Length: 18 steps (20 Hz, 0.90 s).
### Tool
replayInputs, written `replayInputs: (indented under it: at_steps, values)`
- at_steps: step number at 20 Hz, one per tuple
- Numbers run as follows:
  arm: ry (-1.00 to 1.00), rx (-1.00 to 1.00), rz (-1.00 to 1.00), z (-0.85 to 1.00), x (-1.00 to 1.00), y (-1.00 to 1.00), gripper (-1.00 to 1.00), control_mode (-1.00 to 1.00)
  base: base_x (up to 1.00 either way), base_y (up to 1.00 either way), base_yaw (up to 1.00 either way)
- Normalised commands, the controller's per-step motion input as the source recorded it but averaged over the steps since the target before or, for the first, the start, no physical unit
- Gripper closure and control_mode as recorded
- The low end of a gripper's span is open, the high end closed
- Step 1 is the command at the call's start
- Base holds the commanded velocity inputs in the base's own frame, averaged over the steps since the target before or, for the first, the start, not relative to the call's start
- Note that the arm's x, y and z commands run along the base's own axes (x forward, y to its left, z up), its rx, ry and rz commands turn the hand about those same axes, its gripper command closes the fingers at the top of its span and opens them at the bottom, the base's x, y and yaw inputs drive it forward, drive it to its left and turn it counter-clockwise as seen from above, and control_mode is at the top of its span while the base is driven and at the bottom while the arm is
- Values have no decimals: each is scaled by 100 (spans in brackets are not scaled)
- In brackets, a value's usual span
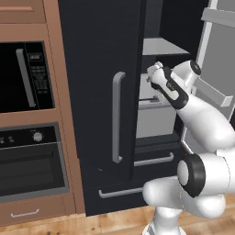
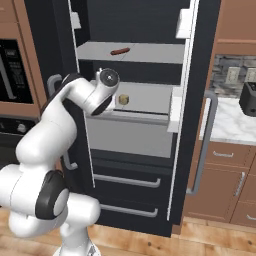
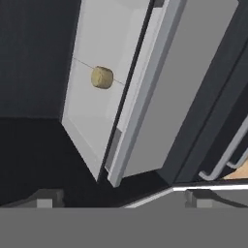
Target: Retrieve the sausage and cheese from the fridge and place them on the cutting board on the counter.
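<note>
Left base view. Tall navy-black double-door fridge (image 1: pixel 98 92), right door swung open, long grey vertical handle (image 1: pixel 118 117) on the open left door. White jointed arm (image 1: pixel 202 124) reaches past the edge of that left door into the fridge; its gripper end is visible there.

Right base view. Fridge interior lit. Small reddish-brown cylindrical sausage (image 2: pixel 120 51) lies on the upper grey shelf (image 2: pixel 150 52) of the fridge. Small tan-yellow chunky cheese block (image 2: pixel 122 99) sits on the middle grey shelf (image 2: pixel 147 97), just beside the arm's wrist. A white grey-veined marble desk (image 2: pixel 227 122) shows to the right of the fridge; no cutting board is visible.

Hand view. Gripper (image 3: pixel 123 198): two dark tips set wide apart, nothing between them. Cheese block lies ahead, well apart from the tips, on the pale fridge shelf.

Step in hand, by judgement: approach to the cheese, first retrieval. Nothing fetched yet. Next move calls for advancing along the shelf until the tips straddle the block, then closing.
</note>
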Motion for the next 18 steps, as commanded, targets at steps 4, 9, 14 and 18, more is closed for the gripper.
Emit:
replayInputs:
  at_steps: [4, 9, 14, 18]
  values:
    - [0, 20, -1, -9, 35, 52, -100, -100, 0, 0, 0]
    - [0, 17, 0, -5, 26, 41, -100, -100, 0, 0, 0]
    - [0, 15, 0, 0, 10, 39, -100, -100, 0, 0, 0]
    - [0, 11, 0, 0, -22, 47, -100, -100, 0, 0, 0]
